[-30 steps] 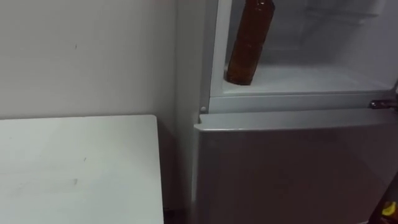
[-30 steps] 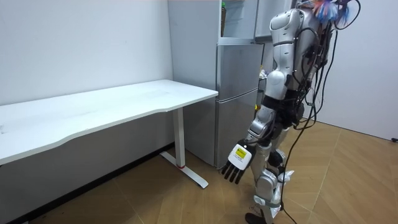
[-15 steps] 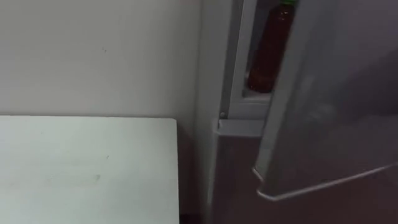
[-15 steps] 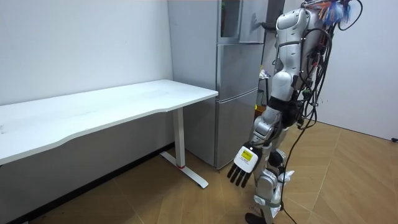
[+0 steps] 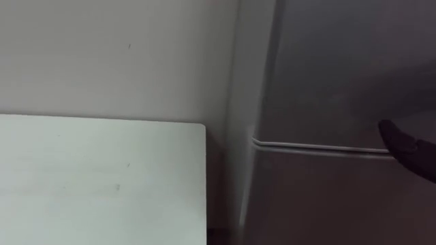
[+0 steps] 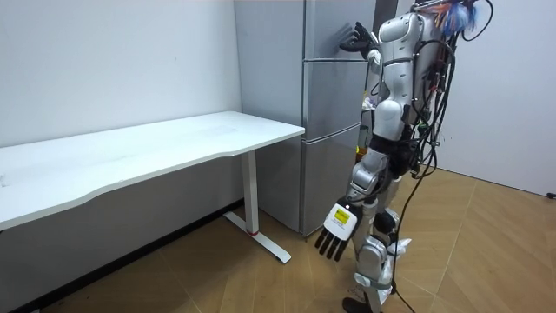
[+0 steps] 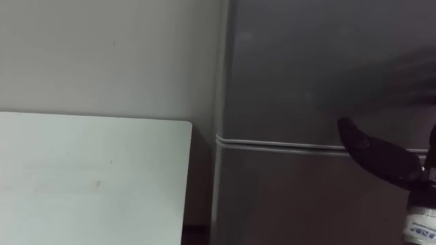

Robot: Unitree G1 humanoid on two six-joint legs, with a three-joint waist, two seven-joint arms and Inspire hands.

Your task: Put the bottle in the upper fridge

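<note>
- Now I am standing upright on the wooden floor (image 6: 469, 252), facing the front of the grey three-door fridge (image 6: 330, 96)
- Its upper door (image 5: 340, 68) is sitting shut, flush above the middle door (image 5: 320, 197), with a thin pale seam running between them
- I am holding my right hand (image 7: 380, 155) up at the upper door, near that seam; its dark fingers are stretching out straight toward the metal and gripping nothing, though I cannot tell whether they are actually touching it
- My left hand (image 6: 337, 233) is hanging low beside my leg, fingers relaxed and pointing down at the floor, carrying nothing
- The bottle is in neither of my hands, and with the door closed in front of me I cannot tell where it is resting
- A white desk (image 5: 102, 177) is standing to my left against the pale wall (image 5: 116, 54), its corner lying just beside the fridge's side
</note>
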